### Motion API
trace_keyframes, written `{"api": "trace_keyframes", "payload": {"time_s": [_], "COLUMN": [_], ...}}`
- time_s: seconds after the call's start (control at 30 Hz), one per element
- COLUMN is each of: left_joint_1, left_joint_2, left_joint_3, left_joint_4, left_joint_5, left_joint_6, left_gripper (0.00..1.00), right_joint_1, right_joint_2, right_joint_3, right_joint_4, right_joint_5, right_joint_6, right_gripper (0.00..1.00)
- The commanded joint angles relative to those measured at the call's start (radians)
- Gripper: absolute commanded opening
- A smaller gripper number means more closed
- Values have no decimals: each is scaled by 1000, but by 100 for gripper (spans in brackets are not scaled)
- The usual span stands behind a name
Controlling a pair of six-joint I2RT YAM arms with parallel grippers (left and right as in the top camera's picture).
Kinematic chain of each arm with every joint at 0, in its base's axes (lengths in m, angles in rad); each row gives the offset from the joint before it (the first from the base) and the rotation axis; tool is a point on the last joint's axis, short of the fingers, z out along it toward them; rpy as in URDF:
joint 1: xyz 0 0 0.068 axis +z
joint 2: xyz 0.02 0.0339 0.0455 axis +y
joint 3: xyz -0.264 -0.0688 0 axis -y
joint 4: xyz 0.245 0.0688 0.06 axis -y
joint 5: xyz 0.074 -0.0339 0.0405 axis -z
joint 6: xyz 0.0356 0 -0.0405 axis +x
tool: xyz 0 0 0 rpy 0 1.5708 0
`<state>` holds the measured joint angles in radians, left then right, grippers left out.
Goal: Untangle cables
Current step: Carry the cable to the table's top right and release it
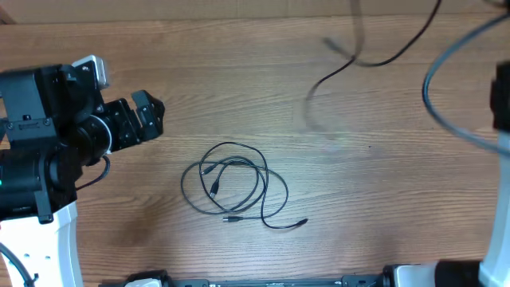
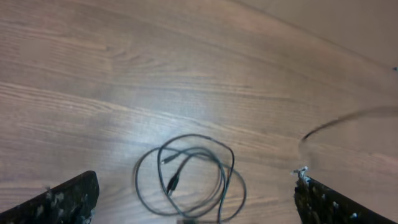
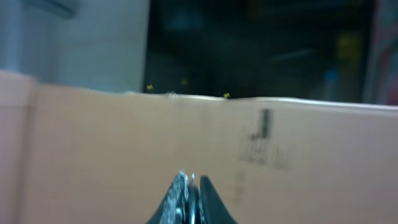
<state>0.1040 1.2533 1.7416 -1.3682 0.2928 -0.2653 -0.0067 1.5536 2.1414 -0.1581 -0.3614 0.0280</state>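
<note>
While cables [image 1: 215, 188] lie coiled on table [image 1: 358, 199] | left fingers [image 2: 62, 199] spread wide | right fingers [image 3: 210, 204] pinched together

Far cable [image 1: 335, 72] blurred, cut off

The overhead view looks straight down from high above the light brown wooden tabletop [image 1: 358, 183]. The left wrist view slants down from nearer, between the tips of the wide-spread black left gripper [image 2: 196, 183]. Both show the loose coil of thin black cables [image 2: 186, 177] near the tabletop's middle. The blurred right wrist view looks level over the pinched-together black right gripper [image 3: 189, 199] toward a tan cardboard panel.
</note>
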Motion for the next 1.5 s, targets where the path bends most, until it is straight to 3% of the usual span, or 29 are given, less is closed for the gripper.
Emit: {"api": "trace_keyframes", "payload": {"time_s": [0.0,0.13,0.33,0.47,0.57,0.73,0.83,1.03,1.27,1.47], "left_joint_1": [-7,-7,-7,-7,-7,-7,-7,-7,-7,-7], "left_joint_2": [1,1,2,2,2,2,2,2,2,2], "left_joint_3": [7,7,7,7,7,6,6,6,6,6], "left_joint_4": [-19,-28,-27,-34,-41,-84,-96,-93,-86,-88], "left_joint_5": [19,18,18,18,10,-80,-106,-106,-106,-87], "left_joint_6": [42,53,60,60,61,121,120,120,98,66], "left_gripper": [100,100,100,100,100,100,98,96,92,89], "right_joint_1": [-41,-66,-77,-135,-199,-334,-411,-563,-654,-655], "right_joint_2": [-7,18,126,246,333,457,491,512,545,737], "right_joint_3": [13,12,12,12,12,13,13,19,61,61], "right_joint_4": [61,122,333,525,615,752,807,964,784,767], "right_joint_5": [32,216,616,612,592,592,553,462,403,401], "right_joint_6": [-16,-134,-488,-610,-588,-312,-217,-132,-98,-51], "right_gripper": [4,4,4,4,4,4,4,4,4,4]}}
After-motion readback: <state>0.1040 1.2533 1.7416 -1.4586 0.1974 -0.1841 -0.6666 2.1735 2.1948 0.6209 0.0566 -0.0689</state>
